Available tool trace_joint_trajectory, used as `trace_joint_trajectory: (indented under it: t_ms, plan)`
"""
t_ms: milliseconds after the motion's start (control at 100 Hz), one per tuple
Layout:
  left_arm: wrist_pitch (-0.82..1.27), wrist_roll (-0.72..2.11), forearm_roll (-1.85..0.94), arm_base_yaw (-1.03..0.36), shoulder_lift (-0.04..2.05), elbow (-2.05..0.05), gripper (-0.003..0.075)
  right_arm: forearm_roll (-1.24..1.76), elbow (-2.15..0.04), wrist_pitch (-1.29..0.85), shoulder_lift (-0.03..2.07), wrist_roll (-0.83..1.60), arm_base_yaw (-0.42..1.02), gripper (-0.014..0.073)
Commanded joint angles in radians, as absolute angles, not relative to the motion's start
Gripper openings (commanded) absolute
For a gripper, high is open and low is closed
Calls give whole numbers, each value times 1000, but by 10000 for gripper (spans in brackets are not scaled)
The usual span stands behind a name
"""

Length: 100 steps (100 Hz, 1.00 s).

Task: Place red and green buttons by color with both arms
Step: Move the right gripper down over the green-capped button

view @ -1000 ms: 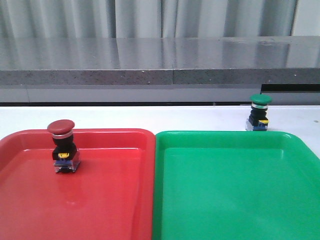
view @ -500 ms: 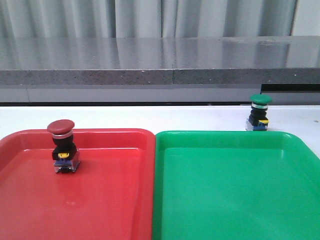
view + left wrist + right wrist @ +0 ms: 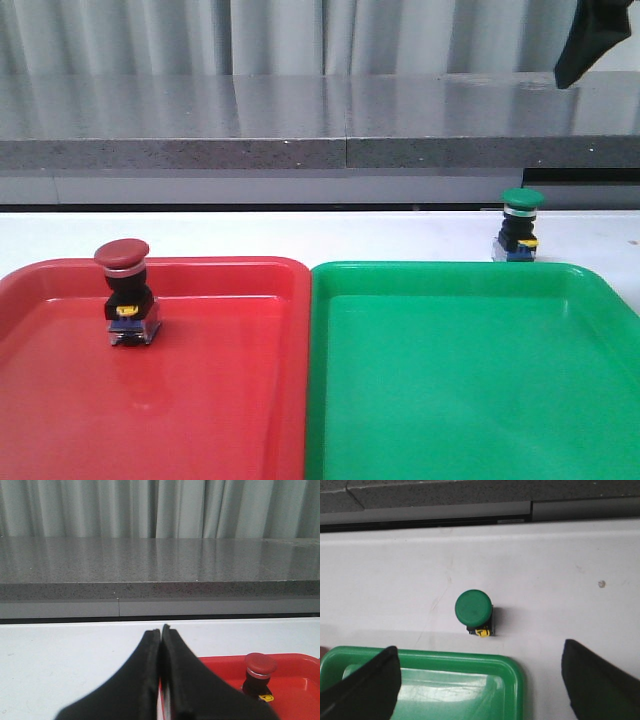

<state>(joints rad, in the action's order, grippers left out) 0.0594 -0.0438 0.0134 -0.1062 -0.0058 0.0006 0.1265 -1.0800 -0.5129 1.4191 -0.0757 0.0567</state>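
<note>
My right pincer [image 3: 480, 680] gapes wide above the green button [image 3: 474, 607] on the white surface [image 3: 560, 570]; my left pincer [image 3: 161, 632] is pressed closed, empty.

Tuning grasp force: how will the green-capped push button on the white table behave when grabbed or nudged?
The green mushroom-cap push button probably tips easily: its wide cap sits above a narrower black body and small base. It looks rigid, hard plastic with a metal collar, so it should not deform. The smooth domed cap may slip; the squarer body looks the safer place for the fingers.

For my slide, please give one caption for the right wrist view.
Open right hand above the green button, which stands on the white table just beyond the green tray.
</note>
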Motion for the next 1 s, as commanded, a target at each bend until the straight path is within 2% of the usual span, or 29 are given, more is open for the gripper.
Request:
trace_joint_trajectory:
  t_ms: [0,450,870,990]
  plan:
    - [-16,-43,13,-104,-35,44,-19,134,-1159,-453,1452,-73,53,646]
    - [-16,-43,13,-104,-35,44,-19,132,-1335,-469,1718,-52,101,646]
    - [-16,-43,13,-104,-35,44,-19,123,-1345,-458,1859,-52,108,646]
    - [-16,-43,13,-104,-35,44,-19,123,-1345,-456,1867,-52,108,610]
